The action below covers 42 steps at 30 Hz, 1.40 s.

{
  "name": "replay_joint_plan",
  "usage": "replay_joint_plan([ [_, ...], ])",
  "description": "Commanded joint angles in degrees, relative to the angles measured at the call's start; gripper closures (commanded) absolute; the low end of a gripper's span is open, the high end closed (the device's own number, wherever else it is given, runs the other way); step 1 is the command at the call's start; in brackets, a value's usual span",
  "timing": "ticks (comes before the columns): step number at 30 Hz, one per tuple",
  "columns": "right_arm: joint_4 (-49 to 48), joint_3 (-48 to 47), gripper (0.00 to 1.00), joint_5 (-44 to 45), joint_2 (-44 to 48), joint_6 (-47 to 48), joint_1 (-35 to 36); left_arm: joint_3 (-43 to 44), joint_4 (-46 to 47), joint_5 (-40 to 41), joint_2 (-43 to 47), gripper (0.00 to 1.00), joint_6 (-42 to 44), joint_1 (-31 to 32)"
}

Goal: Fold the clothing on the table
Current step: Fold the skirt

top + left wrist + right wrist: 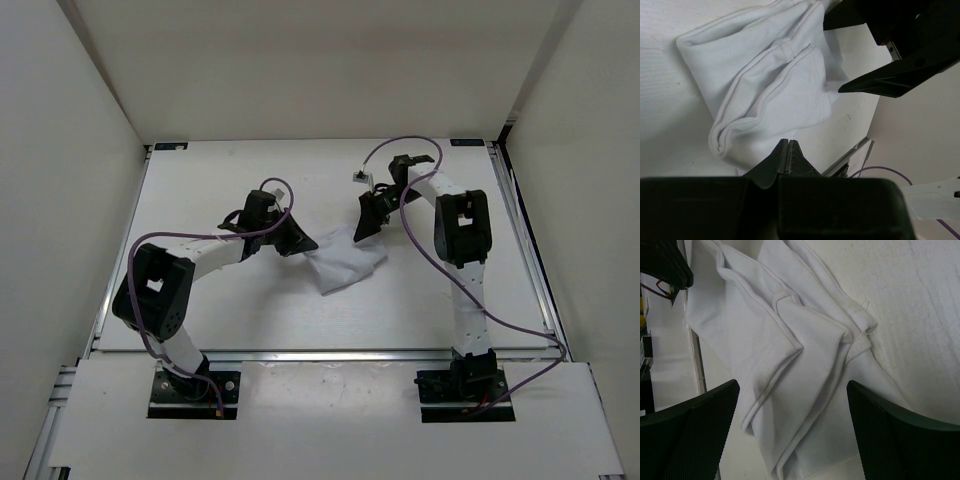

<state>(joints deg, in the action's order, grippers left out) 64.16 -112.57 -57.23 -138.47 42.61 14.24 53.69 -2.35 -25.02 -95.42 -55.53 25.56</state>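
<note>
The clothing [345,262] lies bunched in layered folds near the middle of the table [200,310]. My left gripper [297,243] sits at the clothing's left edge. In the left wrist view it [789,142] is shut, fingertips pressed together just short of the hemmed folds [765,85], with the clothing's edge pinched between them. My right gripper [368,225] hovers over the clothing's upper right corner. In the right wrist view it [792,395] is open wide, its mesh-faced fingers [700,425] on either side of the overlapping hems [790,340], with nothing gripped.
Aluminium rails [530,260] border the table, with white walls beyond them. Purple cables [420,235] loop along both arms. Both fingers of the right gripper [880,85] show in the left wrist view, close beside the cloth.
</note>
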Motion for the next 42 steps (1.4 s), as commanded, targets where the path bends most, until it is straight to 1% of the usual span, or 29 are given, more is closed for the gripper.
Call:
replay_joint_plan([
  [1, -0.2, 0.2, 0.07, 0.0, -0.7, 1.2, 0.1, -0.7, 1.7, -0.6, 0.1, 1.0, -0.7, 0.1],
  [3, 0.2, -0.4, 0.07, -0.3, -1.1, 1.8, 0.4, -1.0, 1.6, -0.3, 0.2, 1.0, -0.8, 0.2],
  [5, 1.4, -1.8, 0.07, -1.0, -1.8, 2.2, 0.3, -1.0, 3.7, 0.0, 0.2, 1.0, -1.1, 0.3],
  [13, 7.7, -7.2, 0.09, -3.0, -4.7, 5.1, 0.2, -2.4, 4.5, 0.1, -3.2, 1.0, -1.5, 1.4],
  [21, 12.2, -9.3, 0.17, -4.0, -5.8, 8.0, 0.6, -1.4, 5.0, 0.2, -4.3, 1.0, -1.6, 1.5],
  [23, 12.5, -8.9, 0.21, -3.7, -5.6, 8.1, 1.0, -1.0, 5.1, 0.1, -4.3, 1.0, -1.5, 1.4],
  [28, 12.5, -9.8, 0.27, -4.4, -4.9, 8.3, 1.3, -0.7, 5.5, 0.1, -4.8, 1.0, -1.6, 0.9],
  [31, 12.9, -10.3, 0.39, -4.2, -5.1, 7.8, 1.4, -0.5, 6.0, 0.1, -5.4, 1.0, -1.7, 1.1],
  [33, 12.7, -9.8, 0.53, -4.1, -5.2, 7.8, 1.7, -0.3, 6.1, 0.0, -5.6, 1.0, -1.8, 1.2],
  [34, 12.4, -9.9, 0.56, -4.2, -5.3, 7.4, 1.8, -0.3, 6.2, 0.1, -5.4, 1.0, -1.9, 1.1],
  [36, 12.5, -9.8, 0.7, -3.9, -5.4, 7.4, 1.9, 0.2, 6.5, -0.3, -5.9, 1.0, -2.0, 1.1],
  [37, 12.5, -9.8, 0.74, -3.5, -5.8, 7.1, 2.0, -0.2, 6.4, 0.1, -6.0, 1.0, -1.7, 0.7],
  [38, 12.3, -9.6, 0.83, -2.7, -5.4, 6.6, 2.1, 0.2, 6.8, -0.4, -6.1, 1.0, -2.0, 0.9],
  [39, 12.4, -9.8, 0.95, -2.9, -5.2, 6.8, 1.5, 0.3, 7.1, -0.2, -5.8, 1.0, -2.0, 1.0],
  [40, 12.5, -9.6, 0.99, -2.9, -5.0, 6.1, 1.5, 0.4, 7.3, -0.5, -6.3, 1.0, -2.0, 0.7],
  [42, 12.7, -9.7, 1.0, -2.9, -4.5, 6.2, -0.1, 1.0, 8.1, 0.0, -6.0, 1.0, -1.9, 0.9],
])
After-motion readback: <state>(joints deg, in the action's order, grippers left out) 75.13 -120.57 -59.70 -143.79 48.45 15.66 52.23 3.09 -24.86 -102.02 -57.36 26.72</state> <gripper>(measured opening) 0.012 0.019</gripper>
